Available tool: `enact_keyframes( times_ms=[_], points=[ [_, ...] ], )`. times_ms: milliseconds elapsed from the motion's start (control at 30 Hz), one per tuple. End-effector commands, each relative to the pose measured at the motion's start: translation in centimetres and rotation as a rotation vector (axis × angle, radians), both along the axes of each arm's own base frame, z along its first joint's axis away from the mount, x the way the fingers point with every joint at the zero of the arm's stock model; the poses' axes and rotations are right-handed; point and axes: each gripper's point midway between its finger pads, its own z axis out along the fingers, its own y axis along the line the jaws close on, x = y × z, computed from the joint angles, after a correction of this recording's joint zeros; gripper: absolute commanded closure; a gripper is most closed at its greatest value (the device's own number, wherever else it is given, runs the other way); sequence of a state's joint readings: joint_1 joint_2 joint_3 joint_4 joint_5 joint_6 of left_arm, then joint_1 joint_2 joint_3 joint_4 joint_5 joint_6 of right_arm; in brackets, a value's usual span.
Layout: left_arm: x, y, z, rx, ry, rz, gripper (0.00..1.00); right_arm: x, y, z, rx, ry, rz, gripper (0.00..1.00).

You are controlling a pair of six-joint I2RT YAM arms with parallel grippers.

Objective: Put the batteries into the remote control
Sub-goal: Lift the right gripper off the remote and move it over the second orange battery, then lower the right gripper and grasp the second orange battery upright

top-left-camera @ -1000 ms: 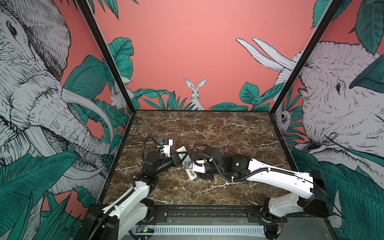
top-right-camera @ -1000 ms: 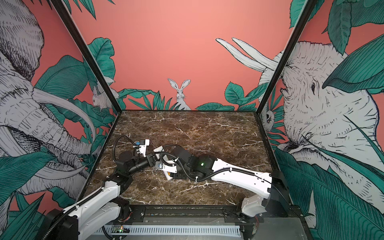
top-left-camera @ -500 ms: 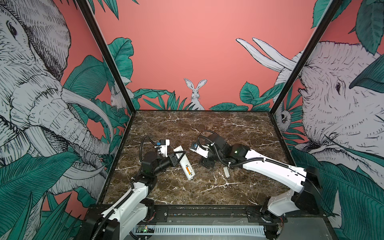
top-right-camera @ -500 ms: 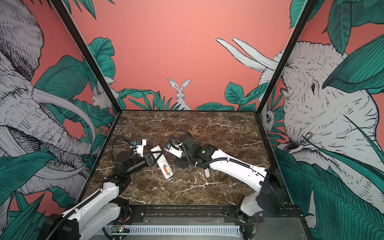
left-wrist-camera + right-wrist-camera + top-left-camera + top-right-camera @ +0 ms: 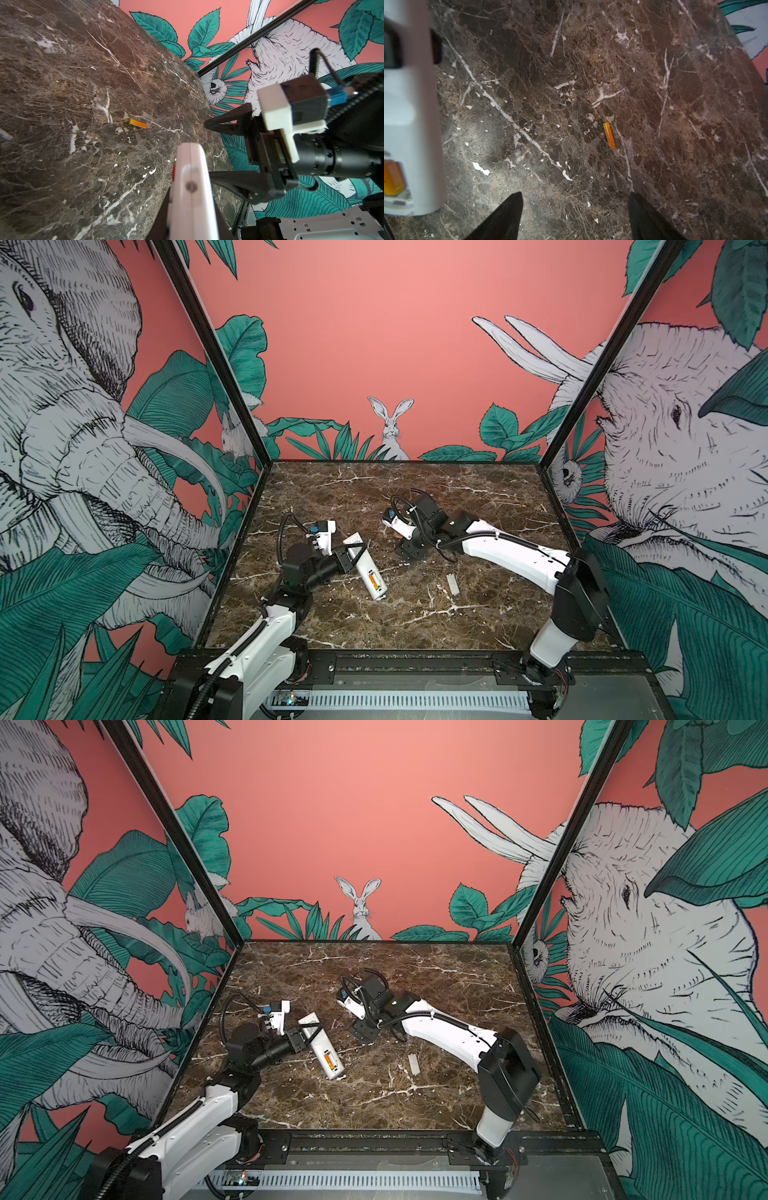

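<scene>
In a top view, the left gripper (image 5: 355, 553) is pinching the long white plastic remote control (image 5: 368, 572) between its fingers. In the right wrist view, the right gripper (image 5: 575, 195) is hanging with fingers spread, a slim orange battery (image 5: 609, 135) lying loose on the marble desk (image 5: 675, 104).

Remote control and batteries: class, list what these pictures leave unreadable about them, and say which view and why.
- remote control button face: turned away in both top views; only the back shows.
- Space beside the loaded battery: too small in both top views; blurred and cut by the frame edge in the right wrist view.
- loose battery polarity marks: too small in both wrist views.
</scene>
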State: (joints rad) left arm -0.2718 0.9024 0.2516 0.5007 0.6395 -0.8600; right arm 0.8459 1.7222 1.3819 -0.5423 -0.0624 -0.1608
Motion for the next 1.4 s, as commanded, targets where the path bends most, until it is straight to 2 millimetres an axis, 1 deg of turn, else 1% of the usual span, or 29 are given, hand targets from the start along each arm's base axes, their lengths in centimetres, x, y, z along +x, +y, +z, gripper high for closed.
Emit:
enact_keyframes(
  times_ms=[0, 367, 600, 867, 1133, 1367],
  points=[
    [0.0, 0.0, 0.3, -0.013, -0.026, -0.009, 1.0, 0.7, 0.4, -0.4, 0.018, 0.042, -0.018, 0.19],
    [0.4, 0.2, -0.2, -0.009, -0.018, -0.011, 1.0, 3.9, 0.5, -3.8, -0.009, 0.126, -0.066, 0.2],
    [0.7, 0.2, -0.7, -0.008, -0.008, -0.01, 1.0, 5.7, 0.7, -5.9, -0.009, 0.175, -0.09, 0.22],
    [1.1, 0.0, -1.0, -0.017, -0.004, -0.017, 1.0, 7.4, 0.7, -7.4, -0.011, 0.193, -0.102, 0.25],
    [1.0, 0.0, -1.0, -0.02, -0.005, -0.021, 1.0, 8.2, 0.7, -9.0, -0.04, 0.214, -0.102, 0.29],
    [1.0, 0.0, -0.9, -0.021, -0.009, -0.019, 1.0, 8.4, 0.5, -9.7, -0.065, 0.221, -0.095, 0.37]
  ],
)
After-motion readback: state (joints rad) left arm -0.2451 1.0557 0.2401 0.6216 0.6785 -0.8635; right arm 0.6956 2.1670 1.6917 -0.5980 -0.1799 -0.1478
